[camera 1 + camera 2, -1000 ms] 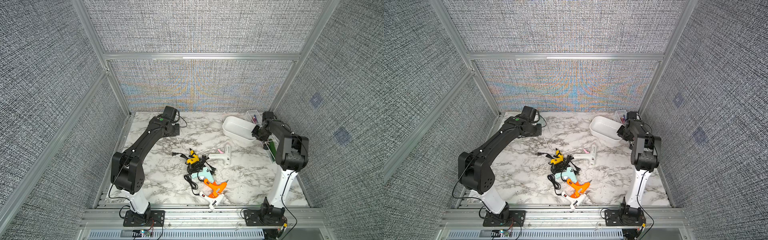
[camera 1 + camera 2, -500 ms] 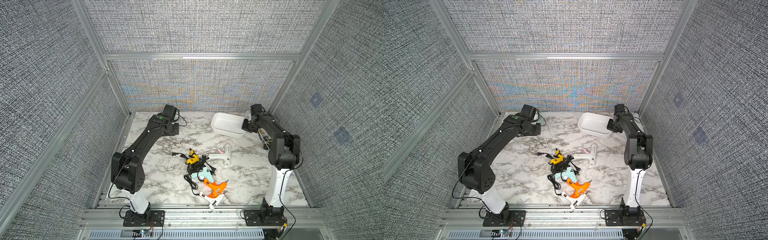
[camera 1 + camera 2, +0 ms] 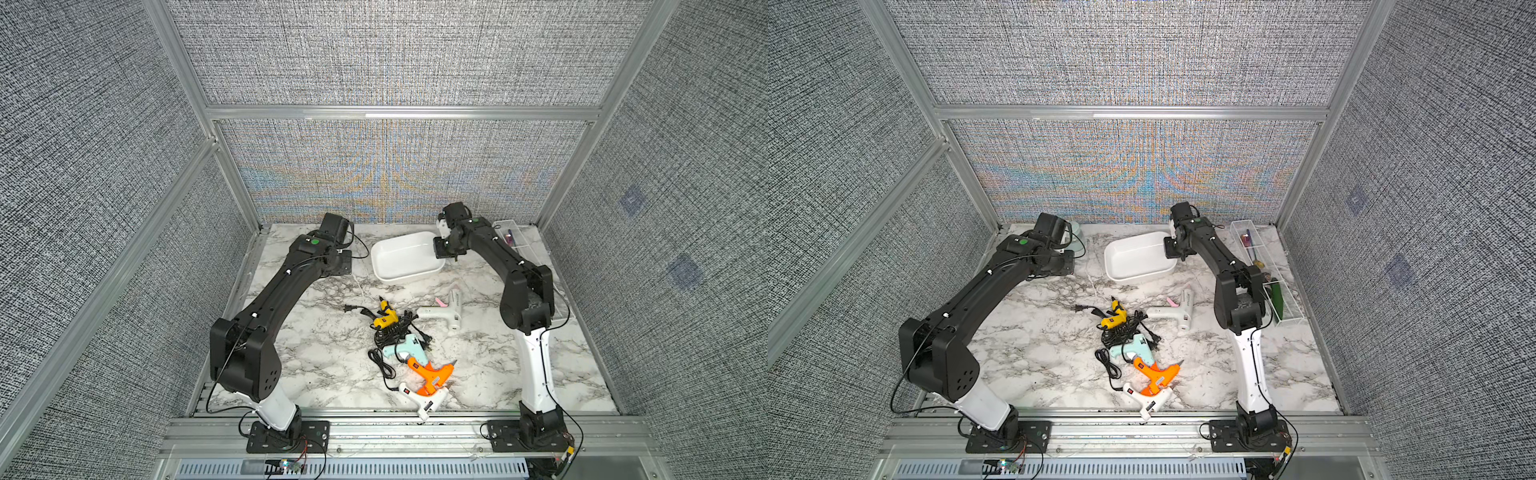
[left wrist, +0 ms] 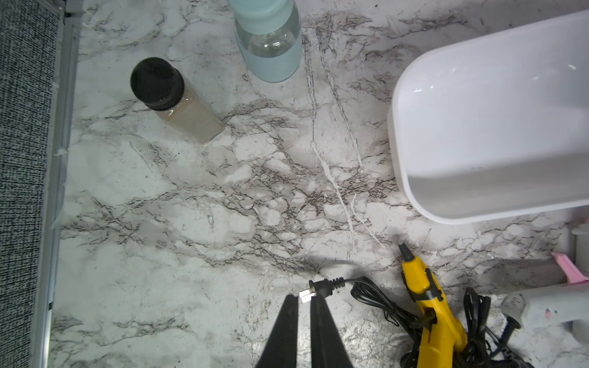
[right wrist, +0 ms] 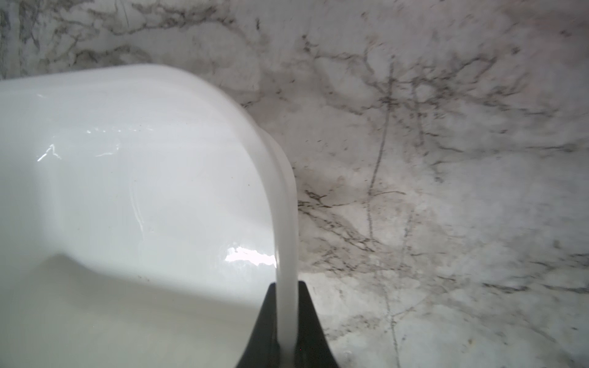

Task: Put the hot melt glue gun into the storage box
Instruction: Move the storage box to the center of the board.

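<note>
The white storage box lies at the back middle of the marble table with nothing in it. My right gripper is shut on the box's right end wall, one finger inside and one outside. Several hot melt glue guns lie in a heap at the front middle: yellow, white, pale blue, orange and another white one. My left gripper hangs shut and empty above the table, over the yellow gun's plug.
A long clear divided tray lies along the right wall. A black-capped bottle and a pale blue bottle stand at the back left under the left wrist. Black cords tangle round the guns.
My right gripper has closed on the box's wall and moved the box leftward from the back right corner to the back middle. The left arm has moved only a little.
</note>
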